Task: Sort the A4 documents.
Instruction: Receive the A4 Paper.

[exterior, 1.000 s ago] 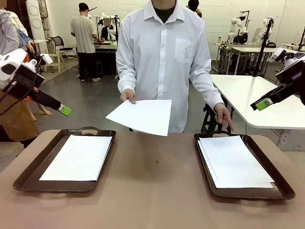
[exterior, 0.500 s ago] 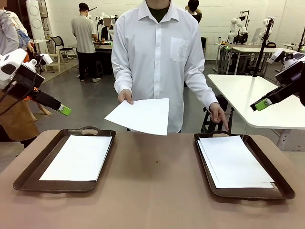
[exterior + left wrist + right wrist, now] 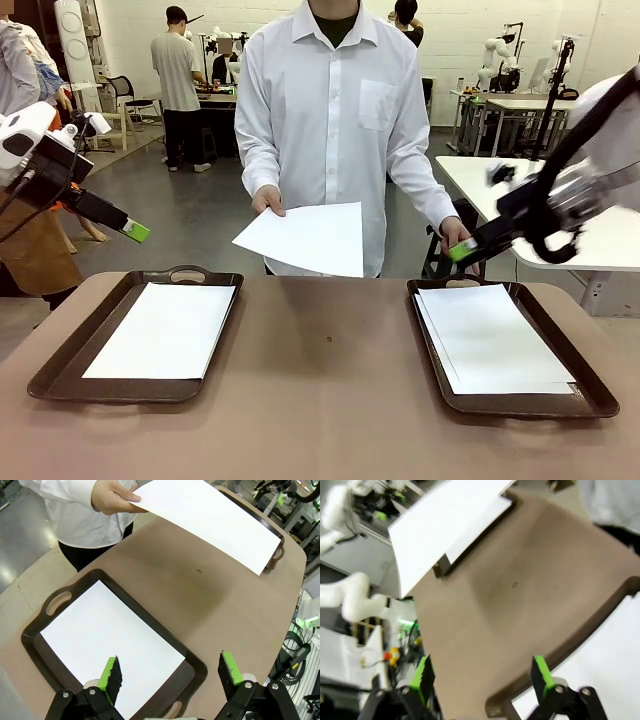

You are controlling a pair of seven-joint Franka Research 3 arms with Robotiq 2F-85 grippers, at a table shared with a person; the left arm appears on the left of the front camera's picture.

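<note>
papers: in the front view, a person's hand [image 3: 267, 200] holds one white sheet [image 3: 305, 238] up over the far side of the brown table [image 3: 320, 400]. more papers lie in the left tray [image 3: 60, 370] and the right tray [image 3: 590, 395]. the left gripper [image 3: 135, 232] hangs off to the left. the right gripper [image 3: 462, 250] is blurry above the right tray.

left wrist view: the left gripper [image 3: 170, 672] is wide open and holds nothing, above the paper in the tray [image 3: 107, 640].

right wrist view: the right gripper [image 3: 480, 675] is wide open and holds nothing, over the table.

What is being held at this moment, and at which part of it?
The person's hand holds one A4 sheet by its corner above the table. Both grippers, left and right, are open and hold nothing.
</note>
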